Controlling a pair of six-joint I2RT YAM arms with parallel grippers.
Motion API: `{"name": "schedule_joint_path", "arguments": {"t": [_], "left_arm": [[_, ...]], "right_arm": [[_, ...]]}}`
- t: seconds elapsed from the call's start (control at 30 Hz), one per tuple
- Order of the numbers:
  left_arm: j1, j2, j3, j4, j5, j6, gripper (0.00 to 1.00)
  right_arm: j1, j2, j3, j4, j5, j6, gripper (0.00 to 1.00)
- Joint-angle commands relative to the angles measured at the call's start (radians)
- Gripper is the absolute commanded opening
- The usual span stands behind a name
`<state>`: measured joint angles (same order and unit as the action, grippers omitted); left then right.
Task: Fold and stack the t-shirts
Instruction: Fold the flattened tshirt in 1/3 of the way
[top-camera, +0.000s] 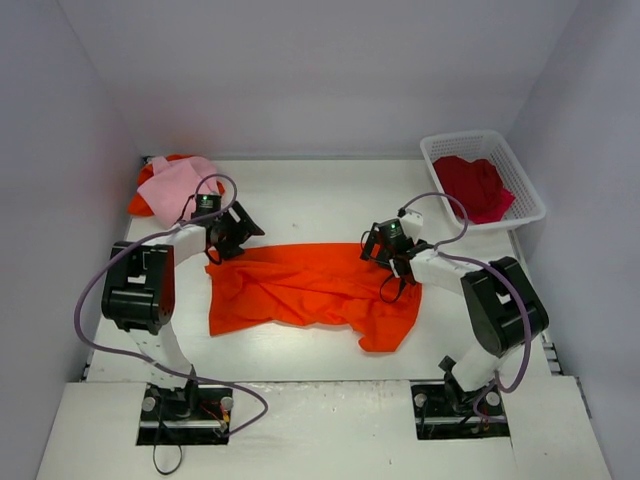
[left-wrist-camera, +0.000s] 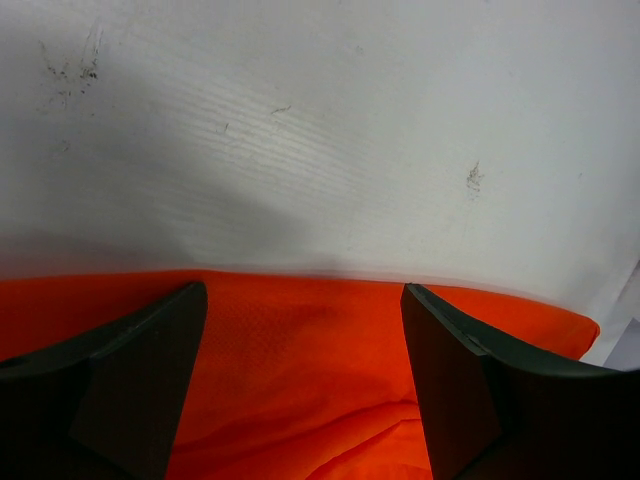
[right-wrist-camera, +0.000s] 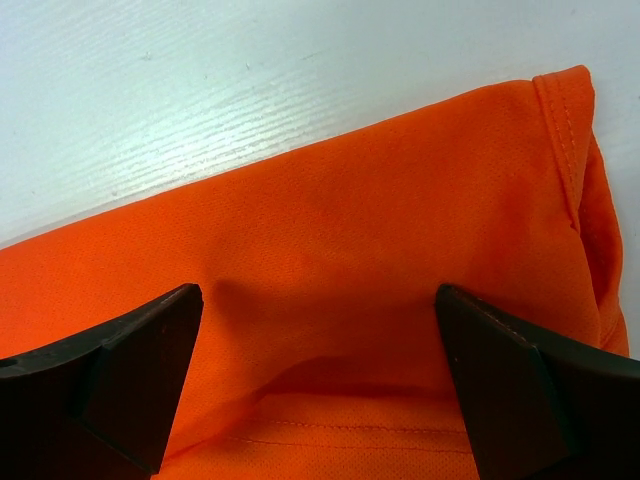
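Orange t-shirt (top-camera: 310, 290) lies spread across the middle of the surface (top-camera: 320, 195). My left jaws stand released at its far left edge, my right jaws released at its far right corner; neither grasps cloth. Surroundings: pink t-shirt (top-camera: 182, 185) bunched far left, crimson t-shirt (top-camera: 474, 186) inside the white basket (top-camera: 527, 192).

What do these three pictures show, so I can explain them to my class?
Two robot arms stand at a white table. One picture looks down from above and behind; the others come from a camera on each wrist, the dark wedges being that arm's own fingers. An orange shirt lies spread in the middle, a pink shirt far left, a red shirt in a white basket far right. The left gripper and right gripper hang open at the orange shirt's far edge, holding nothing.
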<state>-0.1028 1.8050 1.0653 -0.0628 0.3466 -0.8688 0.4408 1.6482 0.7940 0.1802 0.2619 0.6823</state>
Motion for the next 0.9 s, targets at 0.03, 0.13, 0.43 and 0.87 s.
{"name": "schedule_joint_path", "arguments": {"t": [0.03, 0.13, 0.43, 0.87], "left_arm": [[0.000, 0.024, 0.027, -0.026, -0.046, 0.014, 0.74], [0.002, 0.028, 0.035, -0.026, -0.047, 0.014, 0.74], [0.000, 0.062, 0.087, -0.038, -0.055, 0.025, 0.74], [0.000, 0.128, 0.174, -0.043, -0.060, 0.017, 0.74]], "right_arm": [[-0.022, 0.030, 0.042, 0.024, -0.012, -0.027, 0.99], [-0.034, 0.041, 0.053, 0.030, -0.018, -0.041, 0.99], [-0.065, 0.064, 0.071, 0.048, -0.038, -0.070, 0.99], [-0.108, 0.094, 0.108, 0.070, -0.064, -0.098, 0.99]]}}
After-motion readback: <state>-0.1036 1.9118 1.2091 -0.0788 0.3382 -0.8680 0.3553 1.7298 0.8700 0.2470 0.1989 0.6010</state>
